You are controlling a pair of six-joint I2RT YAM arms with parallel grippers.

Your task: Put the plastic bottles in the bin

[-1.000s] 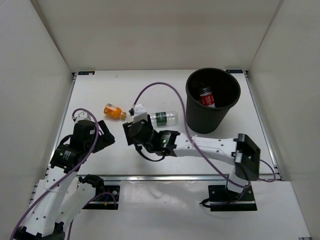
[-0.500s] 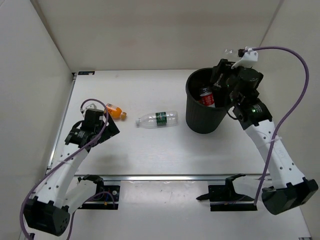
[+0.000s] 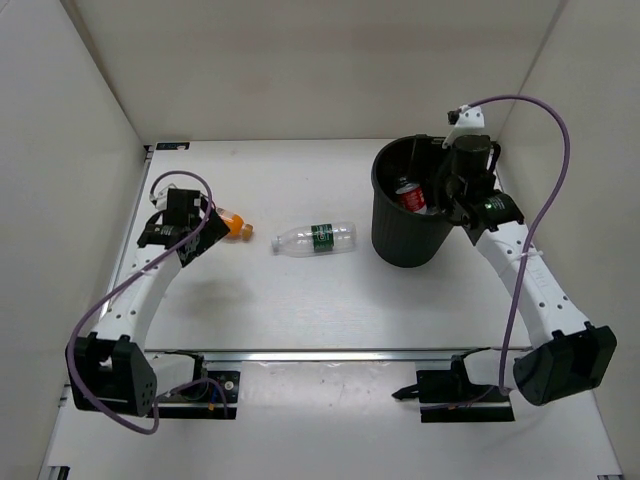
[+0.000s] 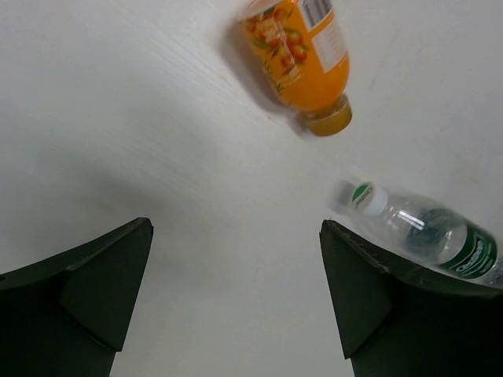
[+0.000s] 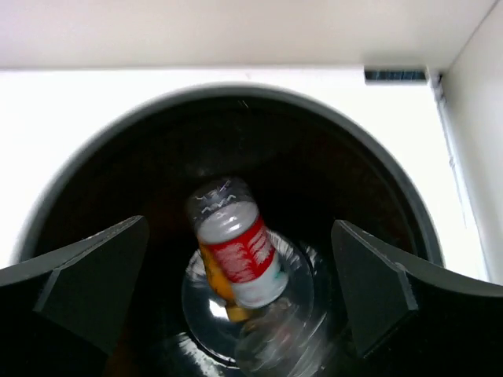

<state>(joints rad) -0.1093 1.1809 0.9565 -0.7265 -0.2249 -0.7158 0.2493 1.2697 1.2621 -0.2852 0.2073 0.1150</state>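
Observation:
The black bin (image 3: 408, 243) stands at the far right; the right wrist view looks down past its rim (image 5: 236, 91). My right gripper (image 3: 444, 190) (image 5: 240, 226) hangs open over it. Inside lie a red-label bottle (image 3: 411, 196) (image 5: 237, 250), an orange one (image 5: 211, 271) under it, and a blurred clear bottle (image 5: 292, 339). On the table an orange-liquid bottle (image 3: 231, 223) (image 4: 302, 59) and a green-label bottle (image 3: 315, 237) (image 4: 431, 236) lie on their sides. My left gripper (image 3: 203, 232) (image 4: 236, 228) stands open just left of the orange bottle, nothing between its fingers.
White walls close in the table at the back and on both sides. Purple cables loop from both wrists. The bin sits close to the right wall and the back right corner.
The right arm swung from the table's middle to above the bin and its gripper opened; a clear bottle now lies blurred inside. The left gripper moved farther away, up to the orange bottle.

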